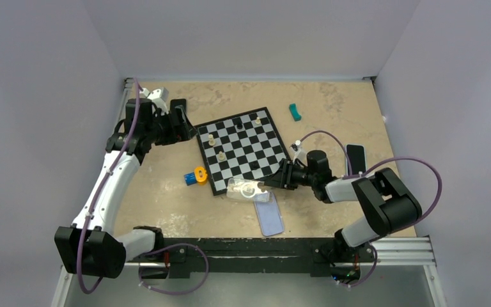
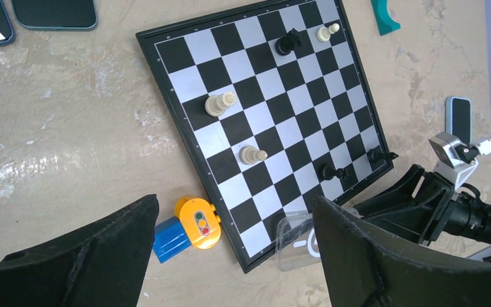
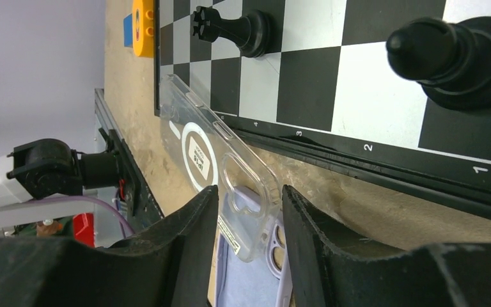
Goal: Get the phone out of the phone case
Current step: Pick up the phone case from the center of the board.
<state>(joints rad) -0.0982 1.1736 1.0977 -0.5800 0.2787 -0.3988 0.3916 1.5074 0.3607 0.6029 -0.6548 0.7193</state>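
Observation:
A clear phone case (image 1: 245, 190) leans on the chessboard's near edge, and nothing shows inside it. In the right wrist view the clear case (image 3: 211, 153) has its camera-cutout end between my right fingers and raised off the table. My right gripper (image 1: 271, 183) (image 3: 249, 195) is closing on that end. Under it lies a flat lilac shell (image 1: 269, 214) (image 3: 256, 275) with camera openings. A dark-screened phone (image 1: 355, 158) (image 2: 460, 117) lies behind my right arm. My left gripper (image 1: 188, 128) (image 2: 235, 203) is open and empty, high above the table's left side.
A chessboard (image 1: 243, 150) (image 2: 262, 96) with several pieces fills the middle. A yellow and blue toy block (image 1: 195, 176) (image 2: 188, 227) sits at its near-left corner. A teal piece (image 1: 295, 112) lies at the back. Two dark phones (image 2: 54, 13) lie at the far left.

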